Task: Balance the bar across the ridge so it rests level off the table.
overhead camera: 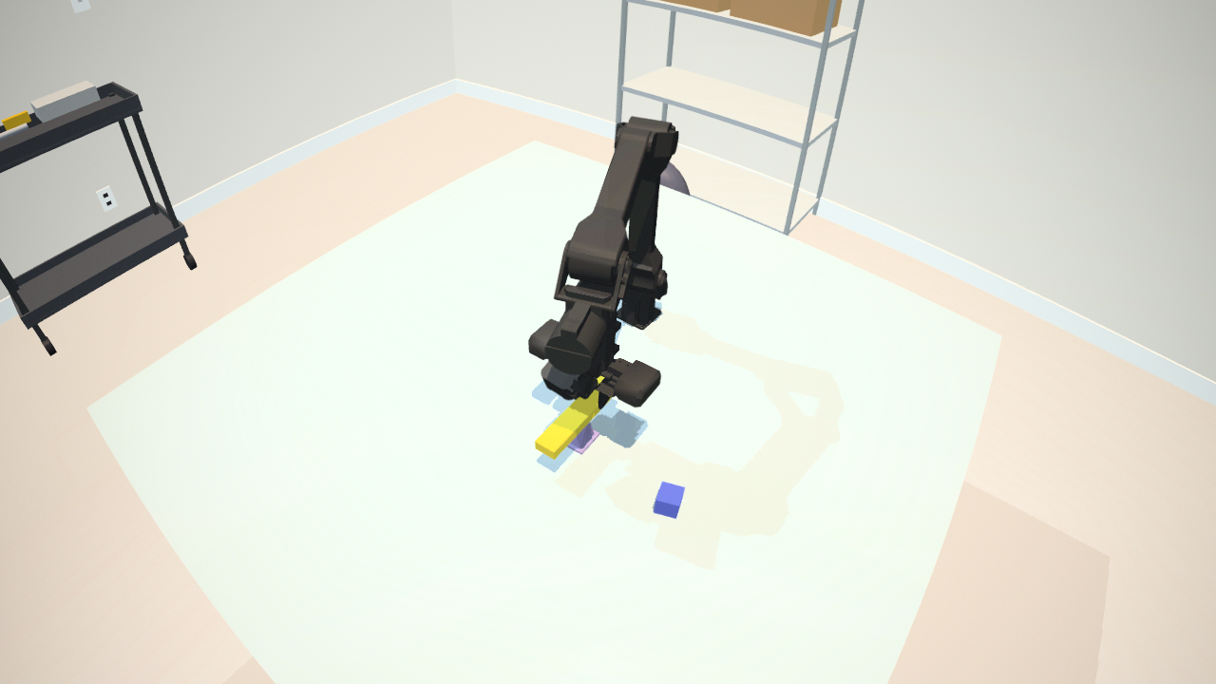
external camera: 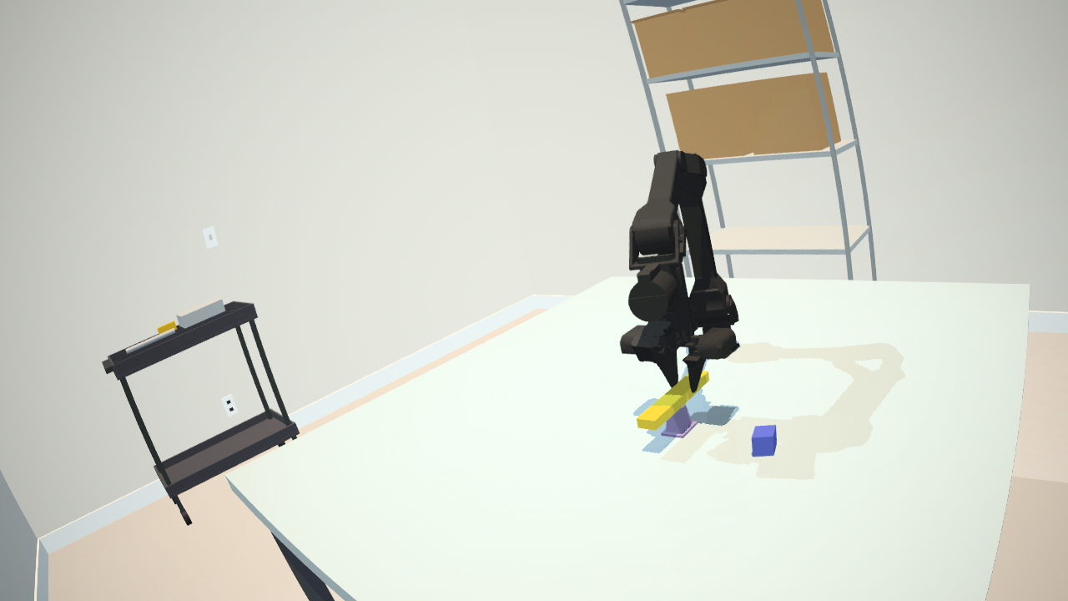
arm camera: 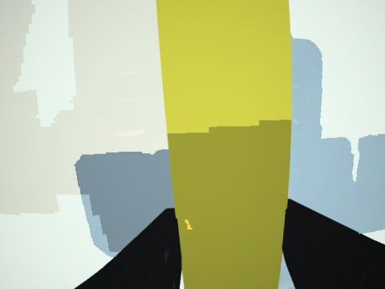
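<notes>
Exterior view: shows the yellow bar [overhead camera: 565, 431] [external camera: 657, 413] [arm camera: 228, 80] above the purple ridge [overhead camera: 582, 439] [external camera: 677, 421], crossing over its top, with both ends off the bench [overhead camera: 382, 510] [external camera: 522, 515] [arm camera: 349, 100].
End effector [overhead camera: 594, 399] [external camera: 684, 387] [arm camera: 229, 217]: clamped on the yellow bar, one finger against each long side, seemingly a little toward the far end from mid-length.
Purple ridge: standing on its flat base, upright, beneath roughly the middle of the bar as far as can be judged.
Contact at ridge top: very near or touching; cannot be confirmed from these angles.
Level: apparently close to it; not verifiable by eye.
Blue cube [overhead camera: 669, 500] [external camera: 763, 441]: resting on the bench, apart from the ridge; apparently not needed.
Done: bar grasped, raised and brought over the ridge.
Outstanding: seating to be confirmed, fingers to be parted, arm to be withdrawn.
Progress: judged late-stage, short of release.
Risk: tipping toward the heavier side on release, if off-centre.
</notes>
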